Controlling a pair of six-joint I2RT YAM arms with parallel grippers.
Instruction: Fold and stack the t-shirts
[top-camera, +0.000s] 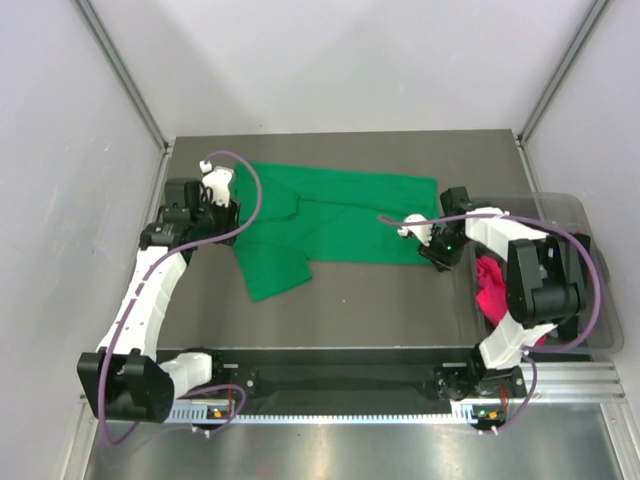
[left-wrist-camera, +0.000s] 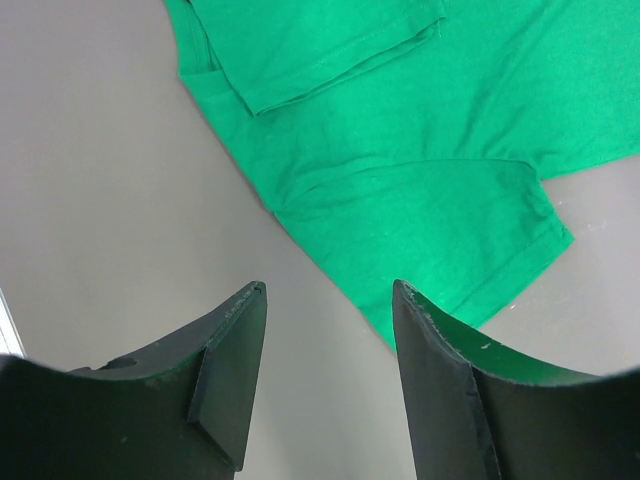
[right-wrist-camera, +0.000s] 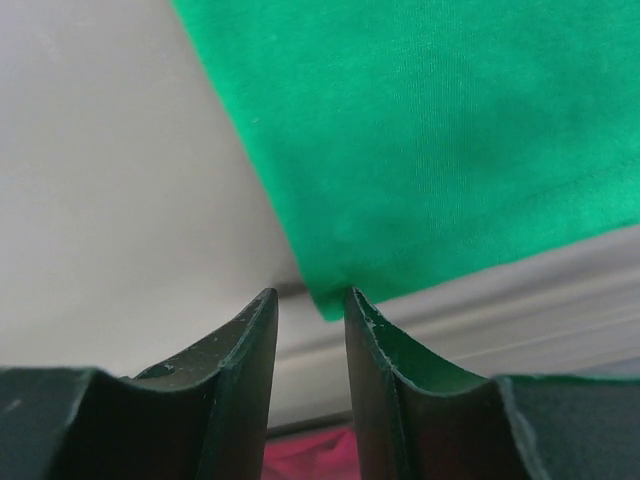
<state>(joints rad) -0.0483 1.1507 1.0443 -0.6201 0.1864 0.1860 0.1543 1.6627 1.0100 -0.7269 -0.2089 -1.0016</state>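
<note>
A bright green t-shirt (top-camera: 340, 215) lies spread flat on the grey table, one sleeve (top-camera: 275, 275) reaching toward the near side. My left gripper (top-camera: 220, 205) hovers just off the shirt's left edge. In the left wrist view it (left-wrist-camera: 328, 290) stands open over bare table, with the green t-shirt (left-wrist-camera: 420, 150) ahead and to the right. My right gripper (top-camera: 432, 252) is at the shirt's near right corner. In the right wrist view it (right-wrist-camera: 310, 295) is open, and the shirt's corner (right-wrist-camera: 335, 295) sits just beyond the tips, not pinched. A magenta-pink t-shirt (top-camera: 490, 290) lies bunched in a bin.
A clear plastic bin (top-camera: 575, 215) stands at the table's right side beneath the right arm. White walls with metal posts (top-camera: 130, 90) enclose the back and sides. A metal rail (top-camera: 340, 410) runs along the near edge between the arm bases.
</note>
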